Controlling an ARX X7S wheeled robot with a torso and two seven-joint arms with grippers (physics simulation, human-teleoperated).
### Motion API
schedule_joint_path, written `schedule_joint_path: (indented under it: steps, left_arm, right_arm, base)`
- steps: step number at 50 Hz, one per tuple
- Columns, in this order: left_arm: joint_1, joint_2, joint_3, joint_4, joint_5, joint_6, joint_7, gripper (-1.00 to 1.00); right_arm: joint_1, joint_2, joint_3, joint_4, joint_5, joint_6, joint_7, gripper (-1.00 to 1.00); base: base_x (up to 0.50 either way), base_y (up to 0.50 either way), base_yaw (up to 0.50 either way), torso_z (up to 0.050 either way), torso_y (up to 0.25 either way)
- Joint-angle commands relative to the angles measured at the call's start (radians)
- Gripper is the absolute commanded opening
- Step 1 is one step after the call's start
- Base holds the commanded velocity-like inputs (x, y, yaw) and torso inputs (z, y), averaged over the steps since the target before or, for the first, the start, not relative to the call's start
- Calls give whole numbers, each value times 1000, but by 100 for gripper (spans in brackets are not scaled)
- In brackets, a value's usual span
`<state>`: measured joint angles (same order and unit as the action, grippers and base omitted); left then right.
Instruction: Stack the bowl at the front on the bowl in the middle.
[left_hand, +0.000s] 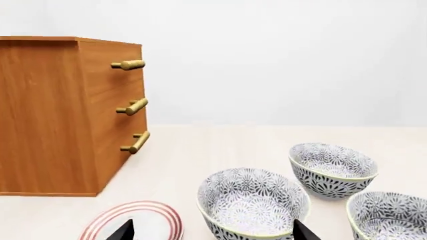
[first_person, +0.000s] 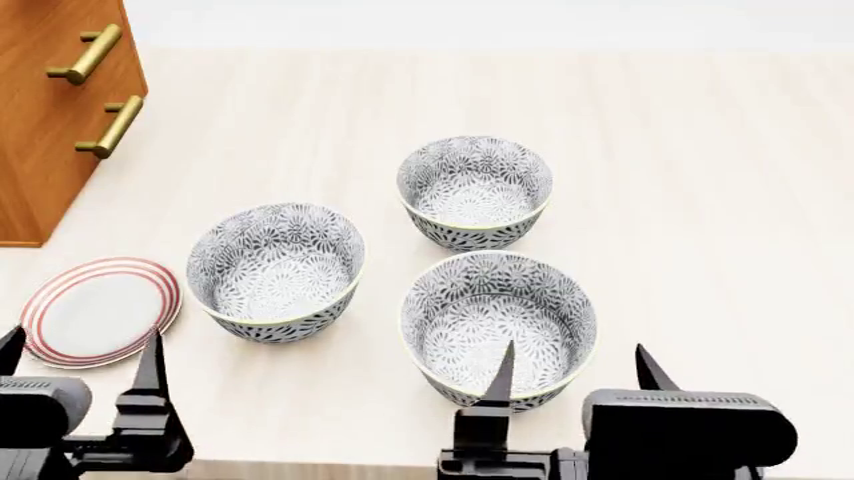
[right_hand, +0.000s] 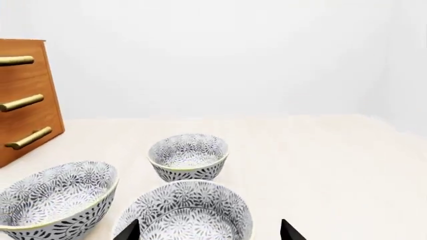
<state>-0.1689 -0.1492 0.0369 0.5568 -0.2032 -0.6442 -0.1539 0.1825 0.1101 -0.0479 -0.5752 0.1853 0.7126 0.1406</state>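
Three alike floral bowls stand on the pale table. The bowl at the front is nearest me, on the right. The bowl in the middle stands to its left, slightly farther back. My right gripper is open just short of the front bowl, its fingertips flanking the bowl's near side. My left gripper is open near the table's front edge, short of the plate and the middle bowl. Nothing is held.
A third floral bowl stands farthest back. A white plate with red rings lies at the front left. A wooden drawer cabinet with brass handles stands at the back left.
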Motion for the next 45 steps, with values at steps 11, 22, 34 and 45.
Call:
schedule_joint_path:
  steps: [11, 22, 34, 45]
  left_arm:
    - [-275, -43, -129, 355, -145, -495, -49, 100]
    - [-255, -50, -103, 319, -132, -449, -55, 100]
    - [-248, -54, -94, 307, -132, -433, -62, 100]
    - [-246, -59, -88, 294, -135, -419, -66, 100]
  right_arm:
    - [298, 16, 36, -347, 86, 538, 96, 100]
    - [297, 38, -7, -334, 62, 515, 131, 100]
    - [285, 45, -18, -313, 57, 475, 145, 100]
    - [278, 57, -31, -302, 70, 454, 136, 100]
  base:
    - [0, 0, 0, 0, 0]
    - [0, 281, 0, 0, 0]
    - [0, 417, 0, 0, 0]
    - [6, 0, 0, 0, 0]
